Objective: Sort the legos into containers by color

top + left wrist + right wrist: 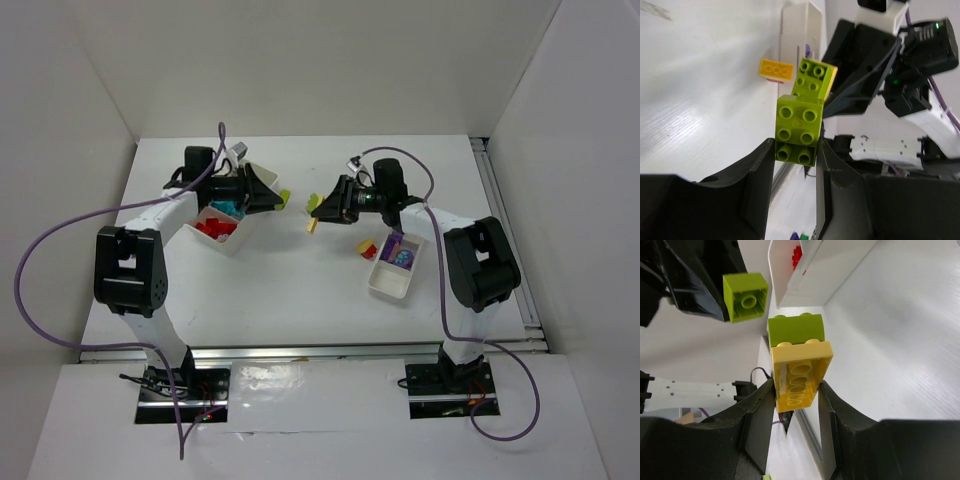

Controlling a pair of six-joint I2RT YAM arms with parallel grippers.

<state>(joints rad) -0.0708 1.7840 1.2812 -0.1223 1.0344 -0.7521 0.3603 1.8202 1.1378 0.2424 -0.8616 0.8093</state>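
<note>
White table [300, 300], matte, enclosed by plain white walls: back [320, 70], left [50, 150], right [590, 150]. Aluminium rail [320, 352] runs along the table's near edge. A second rail [505, 230] runs along its right edge.

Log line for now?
left fingers: shut on lime green plastic brick | right fingers: shut on yellow plastic brick, second green brick attached

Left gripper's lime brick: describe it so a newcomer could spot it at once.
Above the table, the grippers face each other. The left gripper pinches a lone lime brick; the right gripper's lime piece is joined to a yellow brick.
</note>
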